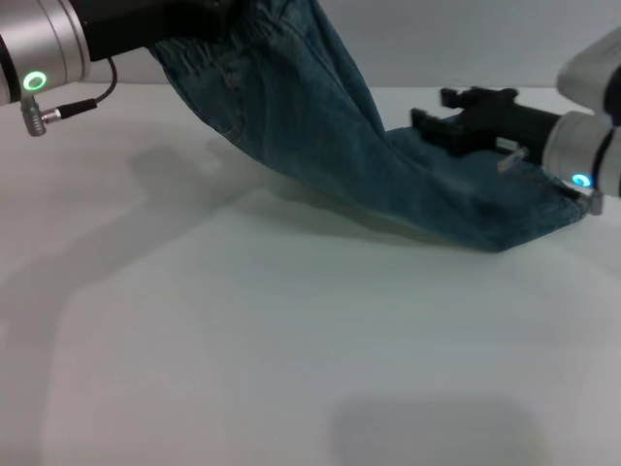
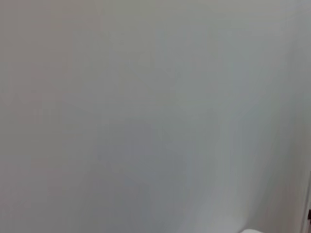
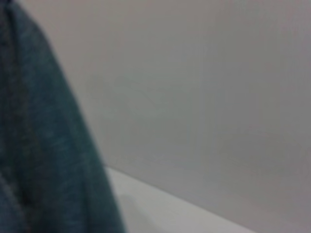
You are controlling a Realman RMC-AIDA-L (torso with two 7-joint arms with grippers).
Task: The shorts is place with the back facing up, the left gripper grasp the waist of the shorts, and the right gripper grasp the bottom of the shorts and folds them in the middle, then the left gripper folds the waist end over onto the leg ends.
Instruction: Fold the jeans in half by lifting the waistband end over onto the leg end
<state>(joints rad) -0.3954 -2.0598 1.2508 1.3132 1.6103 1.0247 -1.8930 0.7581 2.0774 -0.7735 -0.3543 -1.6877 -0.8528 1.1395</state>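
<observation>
The shorts (image 1: 330, 146), faded blue-green denim, hang in a slope from the upper left down to the table at the right. My left gripper (image 1: 209, 19), at the top edge of the head view, is shut on the waist of the shorts (image 1: 199, 53) and holds that puckered band up in the air. The bottom of the shorts (image 1: 514, 218) lies flat on the table under my right arm. My right gripper (image 1: 437, 116) sits at the far edge of the denim, pointing left. A dark fold of the shorts (image 3: 43, 145) fills one side of the right wrist view.
The white table (image 1: 243, 340) stretches in front of the shorts, with shadows across it. A cable and plug (image 1: 58, 112) hang from the left wrist. The left wrist view holds only a plain pale surface (image 2: 146, 116).
</observation>
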